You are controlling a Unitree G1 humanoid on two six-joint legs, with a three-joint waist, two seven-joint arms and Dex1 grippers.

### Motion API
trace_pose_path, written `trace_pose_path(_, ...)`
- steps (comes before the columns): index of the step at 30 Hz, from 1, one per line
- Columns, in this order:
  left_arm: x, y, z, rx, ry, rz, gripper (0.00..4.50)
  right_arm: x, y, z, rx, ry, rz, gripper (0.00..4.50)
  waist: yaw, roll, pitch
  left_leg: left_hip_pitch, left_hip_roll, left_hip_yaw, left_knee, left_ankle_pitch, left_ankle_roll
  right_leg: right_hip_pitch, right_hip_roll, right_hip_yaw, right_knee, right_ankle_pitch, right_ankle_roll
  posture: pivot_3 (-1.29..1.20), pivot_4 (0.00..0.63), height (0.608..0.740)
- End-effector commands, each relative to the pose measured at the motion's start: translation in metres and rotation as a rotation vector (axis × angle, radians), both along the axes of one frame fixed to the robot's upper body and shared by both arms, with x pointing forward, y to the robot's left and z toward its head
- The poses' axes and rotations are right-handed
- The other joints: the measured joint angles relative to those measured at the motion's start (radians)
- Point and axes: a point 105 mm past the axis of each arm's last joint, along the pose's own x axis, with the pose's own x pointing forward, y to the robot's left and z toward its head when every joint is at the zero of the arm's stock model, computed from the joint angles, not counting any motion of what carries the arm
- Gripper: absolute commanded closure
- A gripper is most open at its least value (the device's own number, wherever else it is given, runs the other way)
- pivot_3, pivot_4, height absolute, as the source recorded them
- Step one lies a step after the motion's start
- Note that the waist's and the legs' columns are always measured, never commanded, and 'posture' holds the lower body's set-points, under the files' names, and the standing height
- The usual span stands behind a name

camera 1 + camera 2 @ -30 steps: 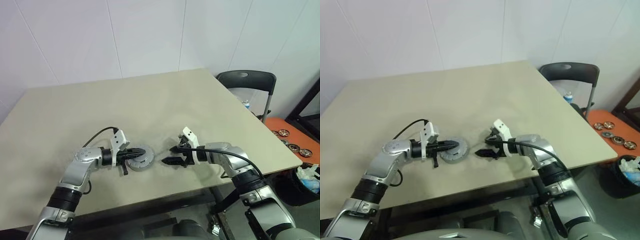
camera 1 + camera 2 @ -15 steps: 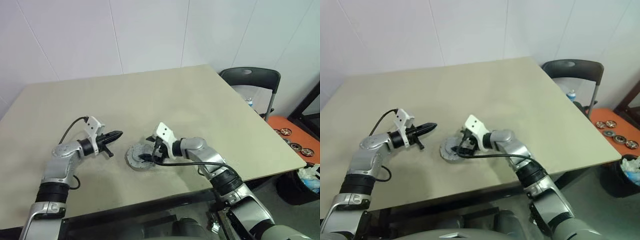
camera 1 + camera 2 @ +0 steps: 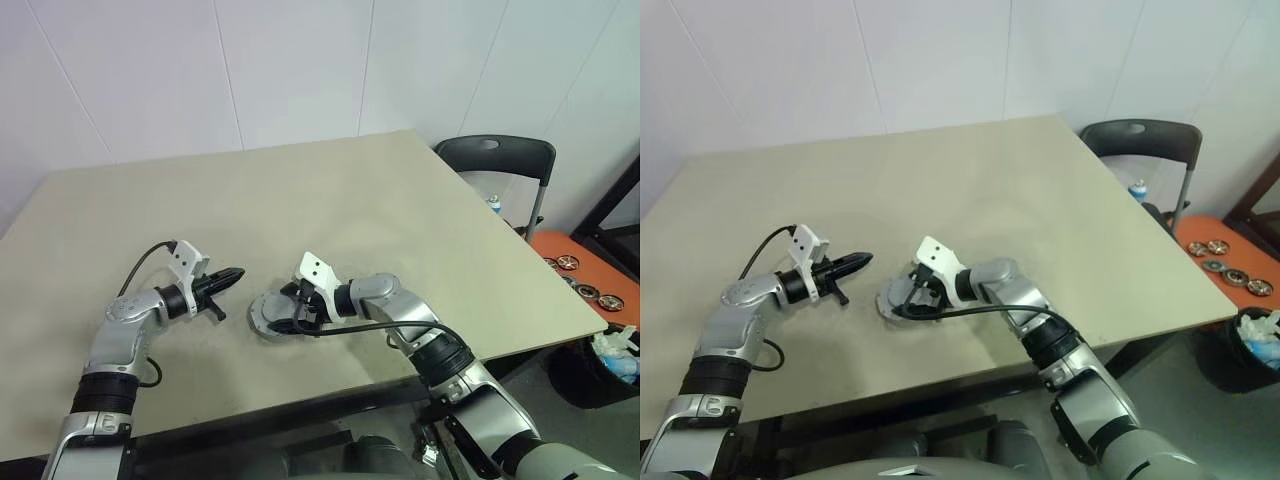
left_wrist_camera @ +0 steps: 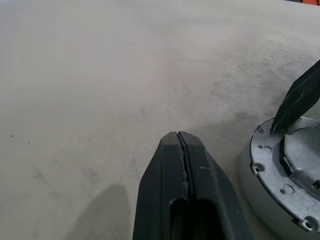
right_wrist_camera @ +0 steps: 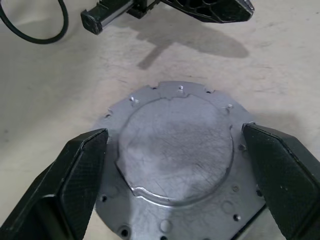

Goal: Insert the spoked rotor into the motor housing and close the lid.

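Now that the left hand [image 3: 232, 274] has drawn back from the lid [image 5: 177, 155], pinched shut and empty, the right hand [image 5: 175, 200] has swung in, spread wide astride it on the table [image 3: 330, 200], apparently ready to press it home.

The lid [image 5: 177, 155] is matt silver-grey with fine scratches and small dark holes around its rim. The table [image 3: 330, 200] is plain beige. Both grippers' fingers [image 5: 75, 180] are black. The chair [image 3: 495, 165] is dark grey.
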Motion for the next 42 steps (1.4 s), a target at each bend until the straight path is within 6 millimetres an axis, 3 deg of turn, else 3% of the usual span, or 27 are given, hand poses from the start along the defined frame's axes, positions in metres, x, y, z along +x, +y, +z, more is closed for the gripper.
trace_pose_path(1, 0.001, -0.004, 0.008, 0.010, -0.041, -0.018, 4.50, -0.004, 0.002, -0.009, -0.014, 0.050, -0.003, 0.03, 0.000, 0.000, 0.000, 0.000, 0.000, 0.000, 0.000, 0.000, 0.000, 0.000, 0.000, 0.000, 0.000, 0.000, 0.000, 0.00, 0.000, 0.740)
trace_pose_path(3, 0.001, -0.006, 0.008, 0.011, -0.041, -0.021, 4.50, -0.002, 0.003, -0.010, -0.020, 0.041, -0.018, 0.03, 0.000, 0.000, 0.000, 0.000, 0.000, 0.000, 0.000, 0.000, 0.000, 0.000, 0.000, 0.000, 0.000, 0.000, 0.000, 0.00, 0.000, 0.740)
trace_pose_path(9, 0.001, -0.008, 0.007, 0.015, -0.044, -0.026, 4.50, 0.002, 0.002, -0.011, -0.038, 0.014, -0.037, 1.37, -0.001, 0.000, 0.000, 0.000, 0.000, 0.000, 0.000, 0.000, -0.001, 0.000, 0.000, 0.000, 0.001, 0.001, -0.001, 0.00, 0.000, 0.740)
trace_pose_path(18, 0.000, -0.010, 0.003, 0.023, -0.036, -0.031, 4.50, 0.006, 0.000, 0.002, 0.024, 0.020, -0.037, 1.37, 0.000, -0.001, -0.001, 0.001, 0.000, 0.000, 0.001, 0.001, -0.001, 0.000, 0.000, 0.000, 0.003, 0.001, -0.001, 0.00, 0.000, 0.740)
trace_pose_path(36, -0.003, -0.018, -0.002, 0.018, -0.022, -0.058, 4.50, 0.023, -0.018, -0.002, -0.095, -0.073, -0.091, 1.37, 0.004, -0.001, -0.001, 0.001, -0.001, 0.000, 0.004, 0.001, -0.001, 0.001, 0.000, 0.000, 0.004, 0.001, -0.001, 0.00, 0.000, 0.740)
trace_pose_path(42, -0.004, -0.020, -0.004, 0.021, -0.016, -0.065, 4.50, 0.019, -0.022, -0.003, -0.094, -0.031, -0.074, 1.37, 0.006, -0.002, -0.001, 0.001, -0.001, 0.000, 0.006, 0.001, -0.002, 0.001, 0.000, 0.000, 0.007, 0.001, -0.002, 0.00, 0.000, 0.740)
